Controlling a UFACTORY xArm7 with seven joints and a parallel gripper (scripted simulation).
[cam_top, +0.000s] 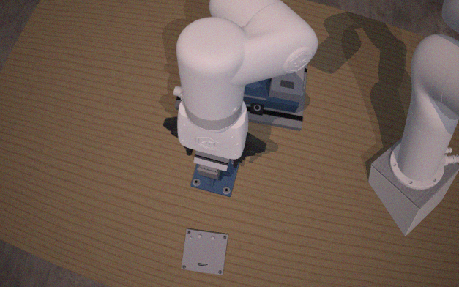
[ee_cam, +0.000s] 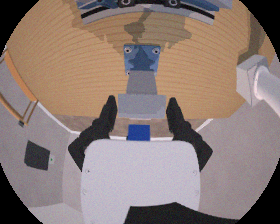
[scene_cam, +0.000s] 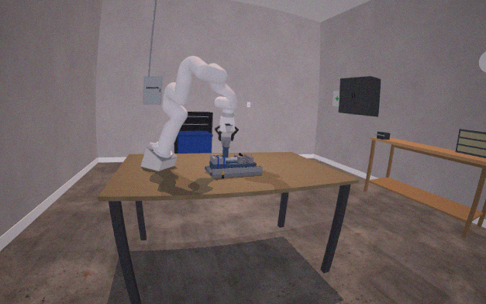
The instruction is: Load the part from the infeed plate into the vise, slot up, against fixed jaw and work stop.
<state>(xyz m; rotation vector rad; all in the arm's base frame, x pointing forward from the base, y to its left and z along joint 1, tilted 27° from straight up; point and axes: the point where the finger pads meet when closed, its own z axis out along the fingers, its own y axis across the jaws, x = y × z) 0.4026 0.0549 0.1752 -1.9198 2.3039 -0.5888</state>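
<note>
The part [cam_top: 212, 166] is a grey block lying in the blue-based V-block [cam_top: 214, 181] in the middle of the table. In the wrist view the part [ee_cam: 141, 102] shows between and below my two dark fingers, with the V-block base [ee_cam: 141, 58] beyond it. My gripper [ee_cam: 142, 103] is open and empty, and it hangs just above the part. From the side, the gripper [scene_cam: 226, 135] stands over the V-block. The vise [cam_top: 274, 104] lies behind, partly hidden by my arm. The grey infeed plate [cam_top: 205, 252] near the front edge has nothing on it. I cannot tell which way the slot faces.
The arm's base [cam_top: 411, 183] stands on a grey pedestal at the right of the table.
</note>
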